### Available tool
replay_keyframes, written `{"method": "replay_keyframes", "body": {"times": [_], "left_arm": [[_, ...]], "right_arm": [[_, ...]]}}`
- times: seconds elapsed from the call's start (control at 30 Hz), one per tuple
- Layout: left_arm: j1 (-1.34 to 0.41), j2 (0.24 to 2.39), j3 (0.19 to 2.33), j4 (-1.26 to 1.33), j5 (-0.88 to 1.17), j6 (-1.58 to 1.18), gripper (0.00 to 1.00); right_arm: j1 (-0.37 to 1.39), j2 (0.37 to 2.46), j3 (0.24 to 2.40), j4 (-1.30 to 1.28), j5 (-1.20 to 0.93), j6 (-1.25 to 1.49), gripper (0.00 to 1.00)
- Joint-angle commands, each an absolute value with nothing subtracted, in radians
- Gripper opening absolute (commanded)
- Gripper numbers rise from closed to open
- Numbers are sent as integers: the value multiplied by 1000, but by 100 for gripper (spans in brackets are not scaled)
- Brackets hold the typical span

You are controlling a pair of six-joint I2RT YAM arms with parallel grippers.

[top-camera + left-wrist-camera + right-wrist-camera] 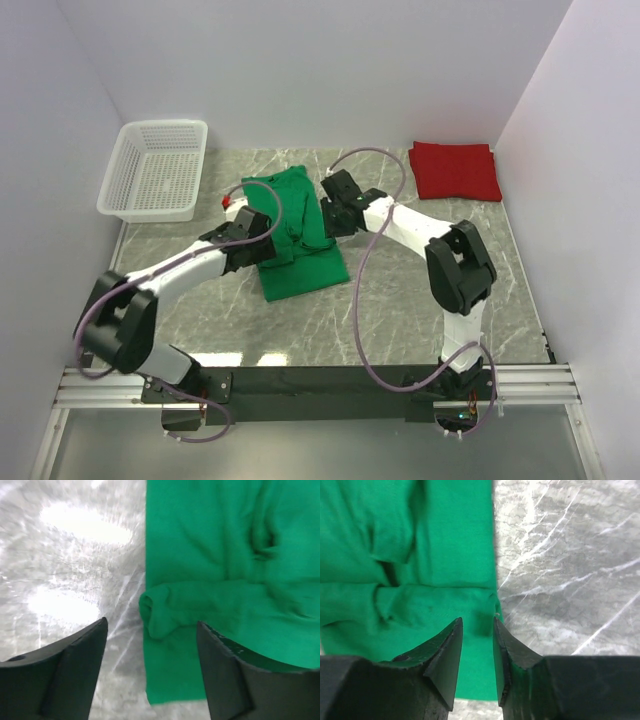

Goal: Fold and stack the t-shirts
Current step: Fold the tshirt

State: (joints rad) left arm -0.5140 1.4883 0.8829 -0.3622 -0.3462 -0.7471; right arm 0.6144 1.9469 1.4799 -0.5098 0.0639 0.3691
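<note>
The green shirt (305,268) lies partly folded in the middle of the desk (420,300), its long side running from near edge to far edge, with some cloth bunched and creased on top. The red shirt (455,170) sits folded into a neat rectangle in the far right corner, well apart from the green one. A white mesh basket (150,210) stands in the far left corner.

Both arms reach in over the green shirt, one from each side. The left gripper (151,625) is spread wide and holds nothing; beneath it a rolled fold sits at the left edge of the shirt, with bare desk beside it. The right gripper (477,622) shows only a narrow gap between its tips, with nothing pinched, over the shirt's right edge where cloth meets marble.
</note>
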Motion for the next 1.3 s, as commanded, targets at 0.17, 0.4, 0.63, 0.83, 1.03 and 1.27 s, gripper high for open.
{"method": "replay_keyframes", "body": {"times": [0.17, 0.4, 0.63, 0.83, 1.03, 1.27], "left_arm": [[-616, 1247, 865, -426, -348, -814, 69], [-756, 1264, 781, -328, -250, -854, 33], [-795, 1416, 790, -255, -216, -839, 27], [-822, 1488, 772, -247, -187, -851, 22], [-830, 1506, 738, -252, -184, -848, 22], [-830, 1493, 759, -285, -215, -828, 24]], "right_arm": [[617, 1718, 1327, -371, -23, 454, 34], [640, 1730, 1218, -269, -187, 525, 16], [649, 1825, 1190, -193, -212, 554, 12], [644, 1924, 1259, -181, -178, 542, 11], [609, 2008, 1385, -207, -158, 534, 11], [543, 2127, 1620, -270, -140, 538, 16]]}}
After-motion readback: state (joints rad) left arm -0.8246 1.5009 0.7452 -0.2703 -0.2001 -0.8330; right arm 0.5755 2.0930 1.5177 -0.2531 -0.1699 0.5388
